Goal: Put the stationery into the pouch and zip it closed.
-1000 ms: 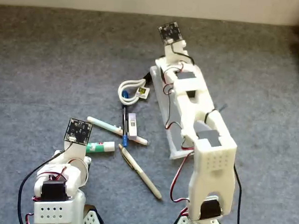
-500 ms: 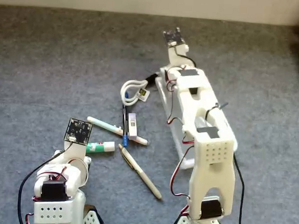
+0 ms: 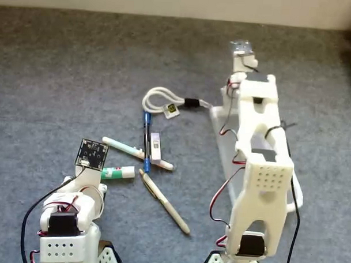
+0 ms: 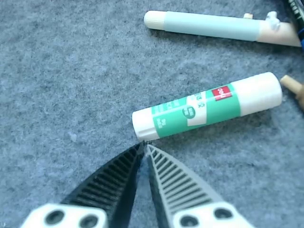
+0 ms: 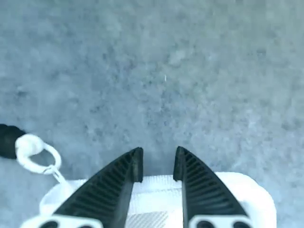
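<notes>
Right wrist view has the pouch at the near edge, a pale, smooth, rounded rim cut off by the frame. The right gripper has its ribbed black fingers apart over that rim. A white ring and a black bead lie beside it on the carpet.

From the high view the pouch is a clear, flat sleeve lying along the right side. The right arm stretches over most of it, so what it holds cannot be made out. Its looped white cord and small tag trail away toward the stationery.

The stationery lies well apart from the pouch, loose on the grey, fuzzy carpet: a blue pen, a small white block, a mint pen, a slim beige pen and a glue stick partly hidden behind the left arm's camera board.

In the left wrist view the left gripper is closed and empty, its tips just beside the white cap end of the green-and-white glue stick. The mint pen lies beyond.
</notes>
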You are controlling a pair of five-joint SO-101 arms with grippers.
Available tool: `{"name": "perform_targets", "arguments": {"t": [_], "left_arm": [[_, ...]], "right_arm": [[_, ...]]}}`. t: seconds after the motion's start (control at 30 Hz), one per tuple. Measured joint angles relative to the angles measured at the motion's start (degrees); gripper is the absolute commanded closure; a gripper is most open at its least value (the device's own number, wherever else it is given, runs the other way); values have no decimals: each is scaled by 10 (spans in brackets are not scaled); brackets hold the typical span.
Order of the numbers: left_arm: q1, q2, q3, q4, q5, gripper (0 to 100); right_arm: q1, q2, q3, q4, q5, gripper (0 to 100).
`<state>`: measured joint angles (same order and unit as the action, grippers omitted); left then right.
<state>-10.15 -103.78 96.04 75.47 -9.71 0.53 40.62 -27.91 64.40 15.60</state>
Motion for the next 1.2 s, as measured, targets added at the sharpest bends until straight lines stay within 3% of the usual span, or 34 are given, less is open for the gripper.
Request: {"name": "perform_targets", "arguments": {"t": [0.3, 0.43, 0.6, 0.83, 1.2], "left_arm": [[0, 0, 0, 0, 0, 993], [0, 0, 0, 0, 0, 993], [0, 0, 0, 0, 0, 993], [0, 0, 0, 0, 0, 993], [0, 0, 0, 0, 0, 993]], "right_arm": [[2, 1, -161, 180, 1, 886], [-21, 1, -209, 217, 59, 885], [-68, 1, -223, 223, 108, 870], [-127, 4, -223, 206, 135, 700], [-172, 119, -223, 185, 198, 700]]}}
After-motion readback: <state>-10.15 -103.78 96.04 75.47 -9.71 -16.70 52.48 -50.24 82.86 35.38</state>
